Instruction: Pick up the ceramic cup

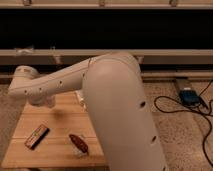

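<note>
One pale sliver of the ceramic cup [80, 98] shows on the wooden table [60, 120], mostly hidden behind the white arm [115, 110]. It sits at 12 o'clock from a reddish-brown object [78, 143]. The gripper [44, 102] hangs at the cup's 9 o'clock; I cannot tell whether it is parted or closed.

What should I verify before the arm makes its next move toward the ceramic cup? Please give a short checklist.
1. Ceramic cup found: cannot tell; only a white bit shows beside the arm at the table's back.
2. Pincer placed at the cup: not ok; it seems to hang under the arm's far left end, over the table's back left.
3. Red-brown object out of the way: ok, it lies at the front.
4. Flat bar out of the way: ok, front left.
5. Floor cable away from the table: ok.
</note>
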Tool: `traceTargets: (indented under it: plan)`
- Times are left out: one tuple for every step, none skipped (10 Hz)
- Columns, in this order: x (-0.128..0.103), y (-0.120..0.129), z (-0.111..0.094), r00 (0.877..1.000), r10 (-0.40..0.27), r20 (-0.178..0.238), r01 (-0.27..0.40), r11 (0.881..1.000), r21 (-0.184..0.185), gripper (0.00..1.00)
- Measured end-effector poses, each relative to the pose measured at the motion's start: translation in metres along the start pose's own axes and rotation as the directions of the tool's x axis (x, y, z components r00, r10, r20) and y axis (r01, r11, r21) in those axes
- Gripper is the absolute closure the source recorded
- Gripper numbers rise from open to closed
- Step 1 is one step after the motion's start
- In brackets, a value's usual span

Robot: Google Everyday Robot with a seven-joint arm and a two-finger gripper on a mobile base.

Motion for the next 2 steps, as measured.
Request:
traceTargets:
  plan:
    - [-0.0007, -0.0002, 0.0000, 1.000, 0.000, 0.002, 0.000, 1.000, 0.001, 1.00]
    - [0.0010, -0.0011, -0.0002, 1.000, -0.002, 0.001, 0.002, 1.000, 0.001, 1.00]
